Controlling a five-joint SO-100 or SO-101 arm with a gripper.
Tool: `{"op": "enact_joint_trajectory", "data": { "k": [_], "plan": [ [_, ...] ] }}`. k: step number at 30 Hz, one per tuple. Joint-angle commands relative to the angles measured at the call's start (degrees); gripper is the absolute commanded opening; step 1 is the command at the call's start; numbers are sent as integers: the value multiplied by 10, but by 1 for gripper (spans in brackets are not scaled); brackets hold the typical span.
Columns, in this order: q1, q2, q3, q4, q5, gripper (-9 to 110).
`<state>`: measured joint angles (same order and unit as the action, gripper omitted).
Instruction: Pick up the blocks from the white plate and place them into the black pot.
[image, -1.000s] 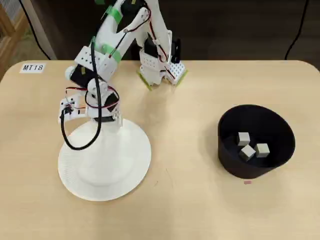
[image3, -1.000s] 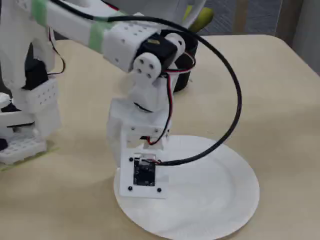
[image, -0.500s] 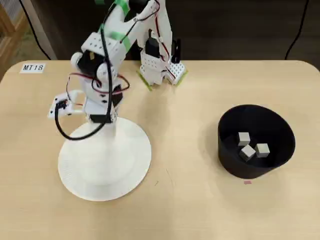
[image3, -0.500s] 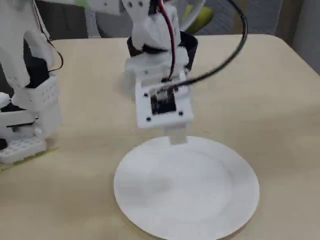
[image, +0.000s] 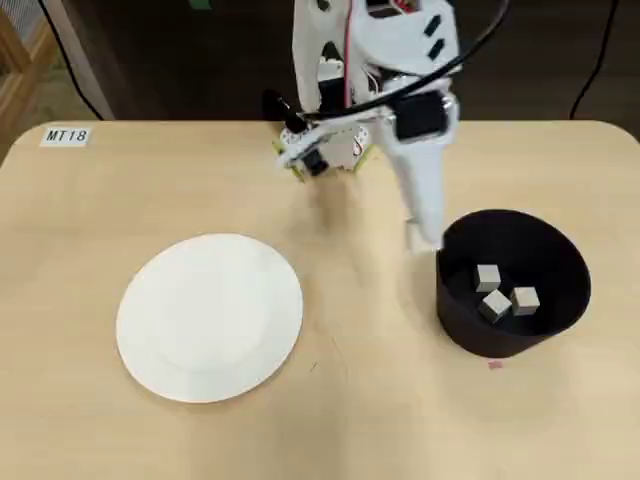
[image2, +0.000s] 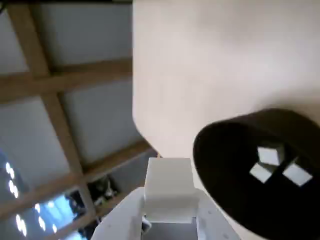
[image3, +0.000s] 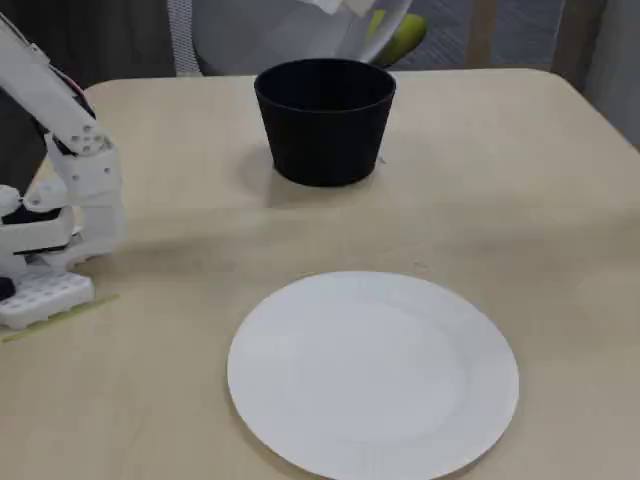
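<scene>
The fingers (image2: 170, 222) pinch the last of the blocks (image2: 169, 196), a plain off-white cube held square between them just beside the rim of the black pot (image2: 225, 200), presumably so it can be carried over the opening and dropped in. Three matching cubes (image: 497, 290) already lie together on the pot's floor. The white plate (image: 210, 318) sits bare and well apart on the pale tabletop (image: 360, 420), so the task looks nearly done.

Three pale blocks (image: 497, 291) lie inside the black pot (image: 455, 310); white plate (image: 210, 317) bare.
</scene>
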<state>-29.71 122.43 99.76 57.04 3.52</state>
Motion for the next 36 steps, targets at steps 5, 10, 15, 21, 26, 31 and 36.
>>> {"op": "enact_joint_trajectory", "data": {
  "k": [5, 10, 15, 21, 26, 31, 36],
  "plan": [
    [-86, 47, 183, -229, 3, -2],
    [-76, 22, 280, -371, 13, -2],
    [-60, -26, 286, -403, 7, -2],
    [-64, -38, 286, -405, -14, 20],
    [-63, -28, 287, -388, -21, 32],
    [-53, -9, 287, -380, -17, 16],
    [-6, 63, 284, -287, -17, -2]
  ]
}}
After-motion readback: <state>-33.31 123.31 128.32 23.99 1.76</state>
